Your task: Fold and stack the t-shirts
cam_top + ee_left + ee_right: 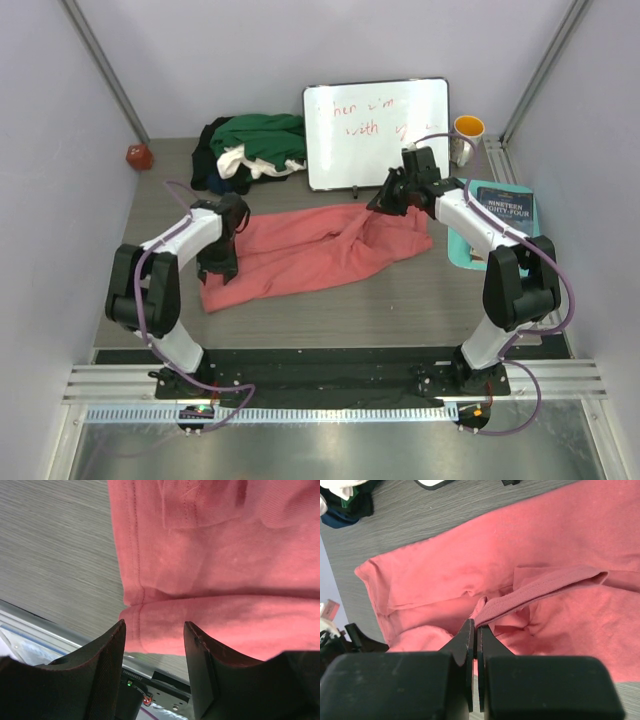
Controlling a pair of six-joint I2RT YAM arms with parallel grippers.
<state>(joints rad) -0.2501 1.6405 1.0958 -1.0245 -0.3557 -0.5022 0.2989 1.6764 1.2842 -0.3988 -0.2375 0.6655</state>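
Note:
A salmon-pink t-shirt (320, 250) lies crumpled across the middle of the table. My left gripper (220, 262) hangs over its left end. In the left wrist view that gripper (155, 630) is open, and the shirt's hemmed corner (145, 615) lies just past the fingertips, not pinched. My right gripper (386, 200) is at the shirt's far right side. In the right wrist view it (477, 625) is shut on the ribbed collar (540, 590), which is pulled up from the cloth. The other t-shirts (250, 148), dark green, white and black, sit in a heap at the back left.
A white board with red writing (377, 133) leans at the back. A yellow mug (468, 130) stands to its right. A book on a teal tray (505, 212) lies at the right edge. A small red object (138, 155) sits at the back left.

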